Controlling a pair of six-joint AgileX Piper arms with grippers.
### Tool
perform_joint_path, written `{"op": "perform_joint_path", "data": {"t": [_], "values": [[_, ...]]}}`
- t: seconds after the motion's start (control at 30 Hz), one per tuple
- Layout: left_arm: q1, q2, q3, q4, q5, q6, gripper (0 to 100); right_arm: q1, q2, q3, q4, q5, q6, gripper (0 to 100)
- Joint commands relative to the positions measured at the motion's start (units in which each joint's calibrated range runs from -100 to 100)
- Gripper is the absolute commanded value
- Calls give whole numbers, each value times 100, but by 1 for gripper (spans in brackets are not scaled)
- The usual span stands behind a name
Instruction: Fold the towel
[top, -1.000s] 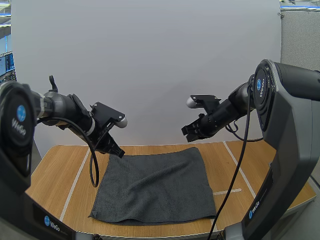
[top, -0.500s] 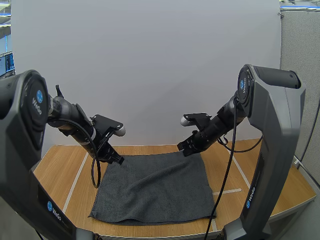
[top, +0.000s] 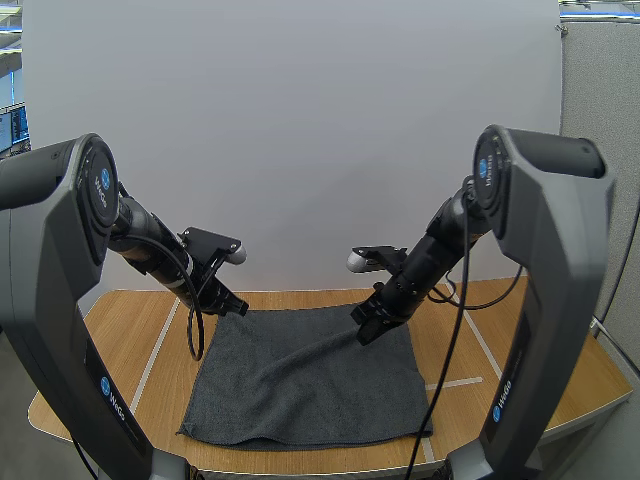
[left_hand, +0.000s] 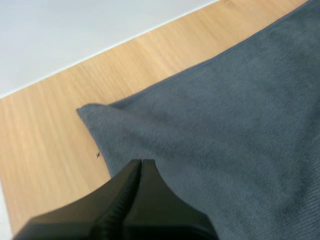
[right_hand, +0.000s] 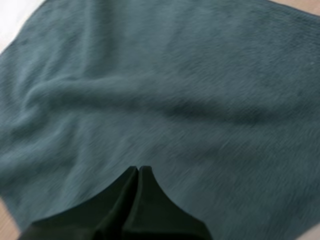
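Dropping lower over towel (top: 310, 375), flat mid-table (top: 110, 340), by near edge: our left gripper (top: 238, 307) reaches its far-left corner, right gripper (top: 362, 335) hangs inside far-right corner. Both pressed together, empty; we judge corner grasps next.

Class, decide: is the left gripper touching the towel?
Cannot tell. In the left wrist view the left gripper overlaps the towel beside its corner; neither contact nor gap shows.

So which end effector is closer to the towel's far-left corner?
Left. The left end effector sits just by that corner of the towel; the right end effector is over the towel's far-right area.
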Motion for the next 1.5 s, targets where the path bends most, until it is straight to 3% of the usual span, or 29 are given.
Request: {"op": "perform_joint_path", "data": {"t": [0.0,0.13,0.3,0.57,0.67,1.47], "values": [[-4,524,-493,-494,452,302,0,-28,-806,694,-231,492,11,0],[-4,916,-698,-533,473,329,0,-28,-806,964,-231,492,11,0],[-21,1267,-891,-1102,617,874,0,-28,-806,1170,-231,492,11,0],[-352,1845,-1118,-1115,524,886,0,-28,-806,1567,-251,380,-203,0],[-403,1976,-1118,-1105,344,886,0,-28,-806,1713,-428,120,-215,0],[-391,2396,-1118,-820,-769,915,0,-36,-806,2264,-1465,-287,-171,0]]}}
